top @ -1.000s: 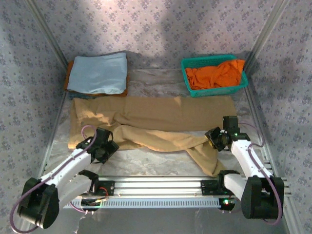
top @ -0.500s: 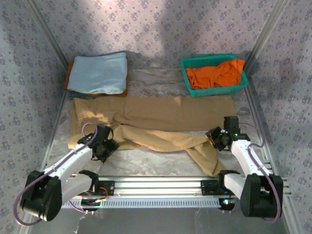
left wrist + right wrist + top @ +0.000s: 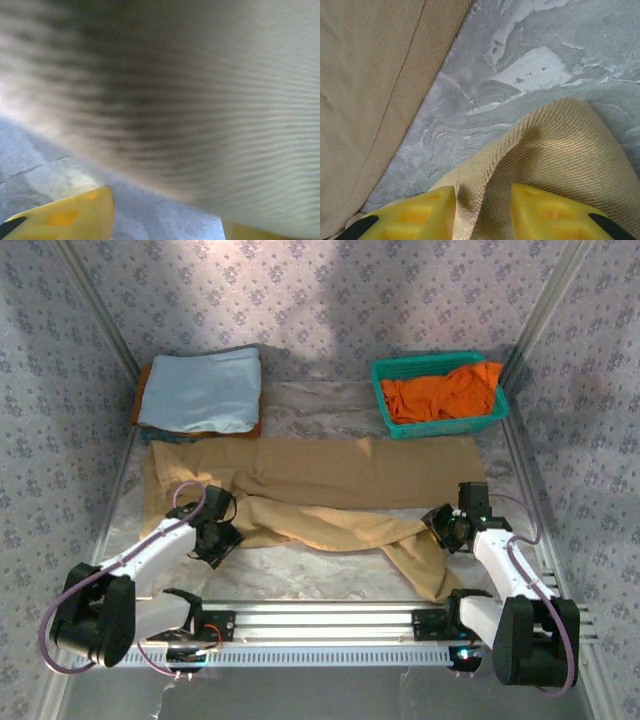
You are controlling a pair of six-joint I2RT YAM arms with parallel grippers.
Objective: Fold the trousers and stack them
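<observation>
Overhead view: the trousers (image 3: 330,470) lie spread across the middle of the table (image 3: 300,568). One leg runs flat from the left side of the frame to the right. The other leg lies crumpled below it and slants down toward the lower right, ending near the rail at the bottom of the frame.

Left end effector (image 3: 222,532): it sits at the lower left edge of the trousers, at the rumpled left end of the lower leg. In the left wrist view, tan cloth (image 3: 200,100) covers the upper part of the frame, very close and blurred. My two yellow fingers (image 3: 75,215) stand apart at the bottom of the frame, bare table (image 3: 30,170) shows in the gap, and no cloth lies in it. This end effector (image 3: 167,210) is open.

Right end effector (image 3: 440,525): it sits on the slanting leg, right of centre. In the right wrist view, a raised fold of the trousers (image 3: 560,145) runs between my yellow fingers (image 3: 415,215), which stand apart on either side of it. This end effector (image 3: 480,200) is part open and does not grip that fold. Flat cloth fills the upper left of that frame, and marbled table (image 3: 520,75) fills the upper right.

Other items, overhead view:
- A folded light blue cloth (image 3: 203,388) lies at the upper left, just above the trousers.
- A teal basket (image 3: 385,375) stands at the upper right, holding an orange garment (image 3: 445,392).
</observation>
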